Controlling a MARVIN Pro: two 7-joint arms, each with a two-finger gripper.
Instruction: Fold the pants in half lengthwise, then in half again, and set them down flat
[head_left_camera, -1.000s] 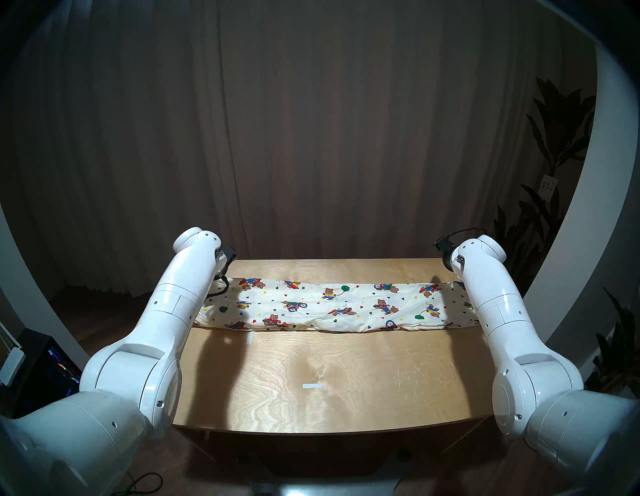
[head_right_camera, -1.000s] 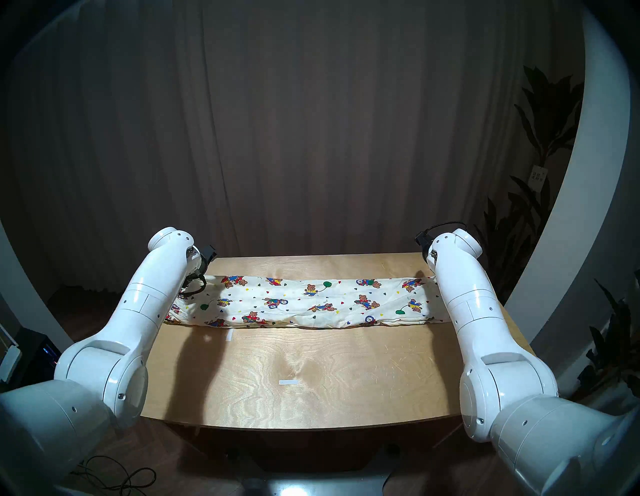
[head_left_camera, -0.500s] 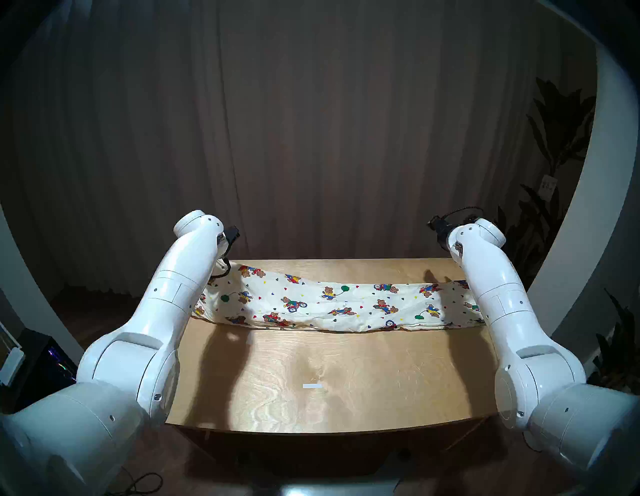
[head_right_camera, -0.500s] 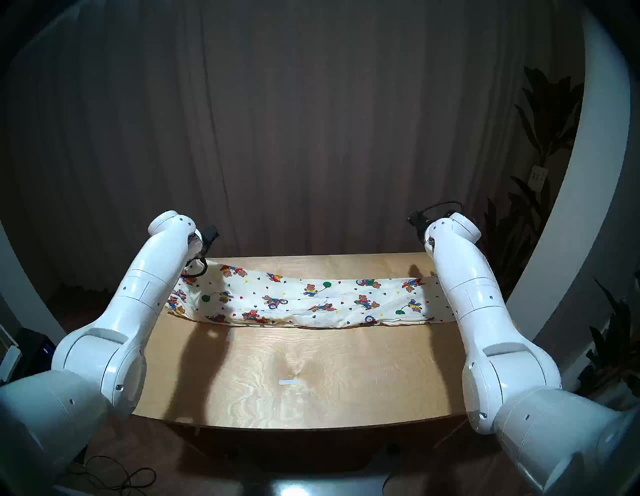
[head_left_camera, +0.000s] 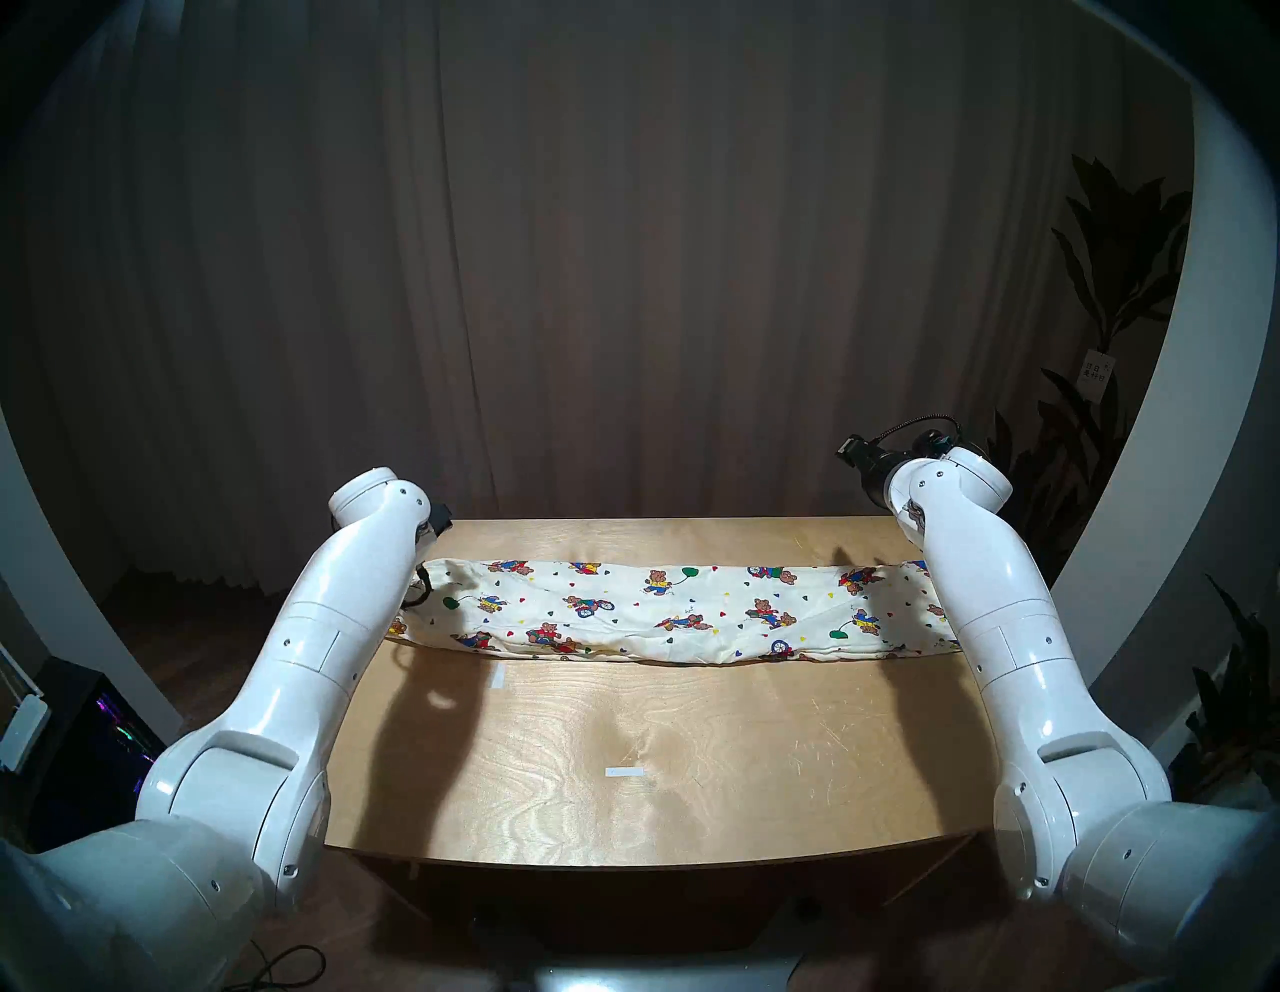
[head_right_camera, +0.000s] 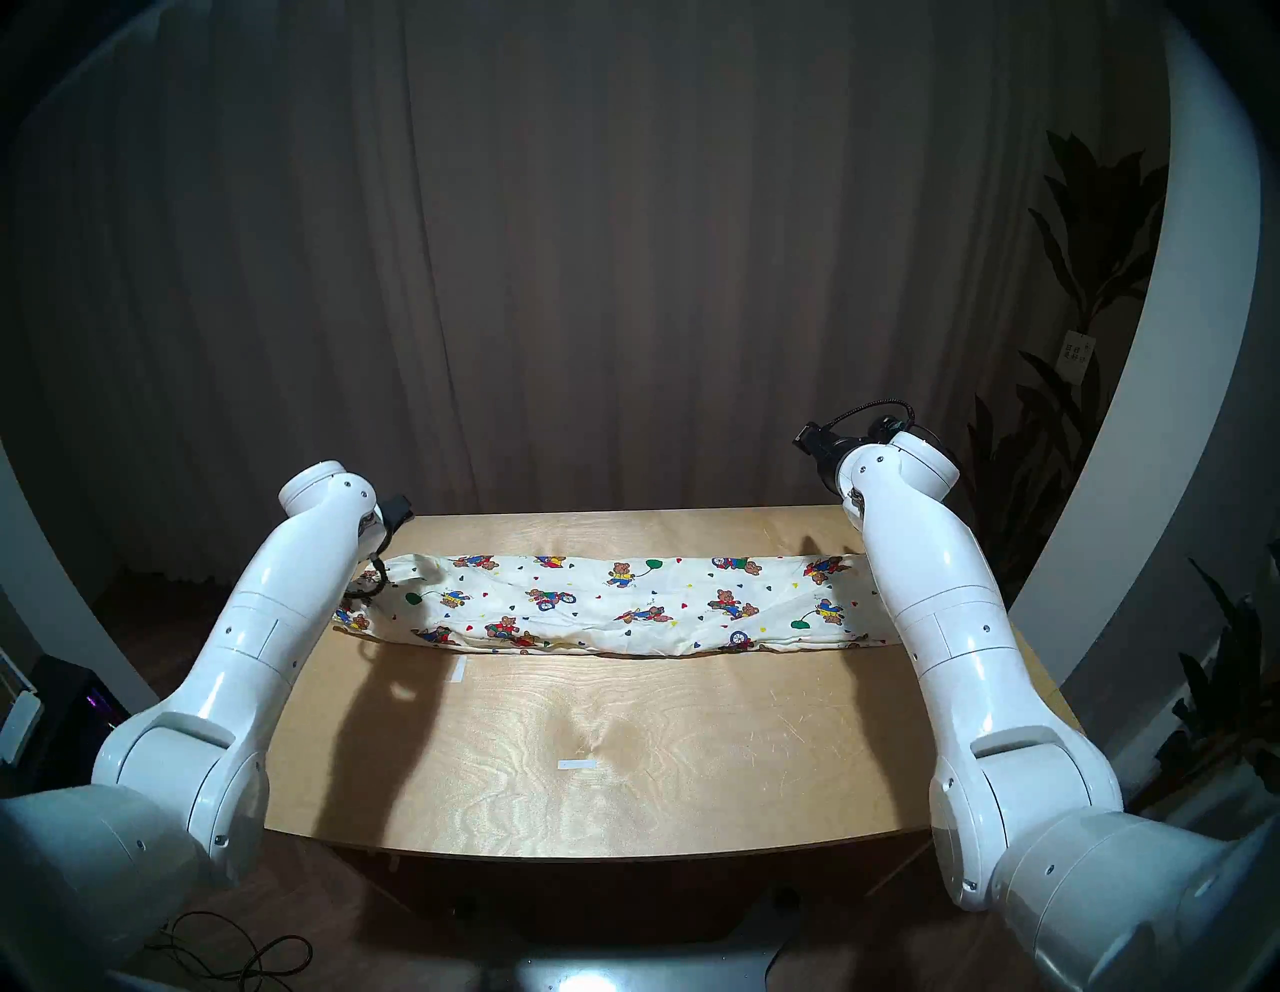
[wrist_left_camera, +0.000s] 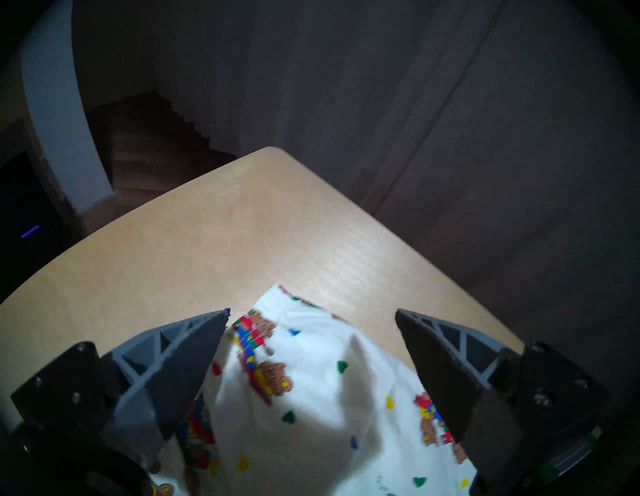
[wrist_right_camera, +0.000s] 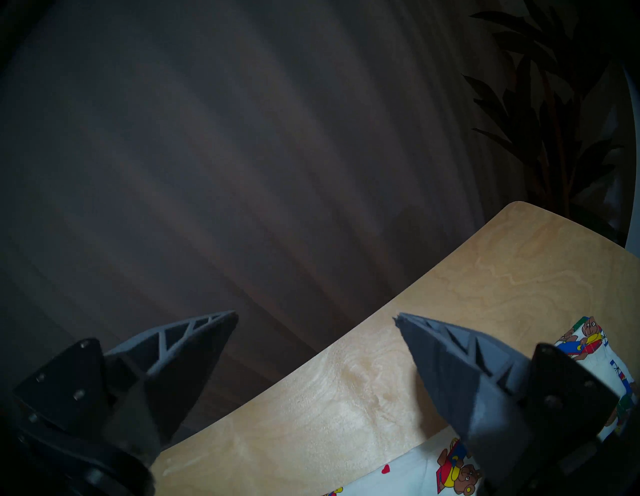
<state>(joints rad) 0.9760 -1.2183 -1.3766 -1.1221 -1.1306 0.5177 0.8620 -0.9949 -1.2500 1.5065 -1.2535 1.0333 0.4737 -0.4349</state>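
Note:
The pants (head_left_camera: 665, 613) lie as one long folded strip across the far half of the wooden table (head_left_camera: 727, 734), left to right; they also show in the other head view (head_right_camera: 623, 603). In the left wrist view my left gripper (wrist_left_camera: 311, 311) is open just above the left end of the pants (wrist_left_camera: 311, 391), which lies rumpled between the fingers. In the right wrist view my right gripper (wrist_right_camera: 317, 314) is open and empty above the table's far right edge, with the right end of the pants (wrist_right_camera: 450, 467) below and beside it. In the head views my left forearm hides most of the left gripper, but the right gripper shows in part.
Two small white tape marks lie on the table, one near the front middle (head_left_camera: 624, 772) and one just in front of the pants (head_left_camera: 497, 677). A dark curtain hangs behind the table. A plant (head_left_camera: 1108, 291) stands at the right. A dark box (head_left_camera: 90, 748) is on the floor at the left.
Half a second ago the left end of the pants was raised at my left gripper; now it lies back on the table and the left arm is lower. The right wrist has risen slightly.

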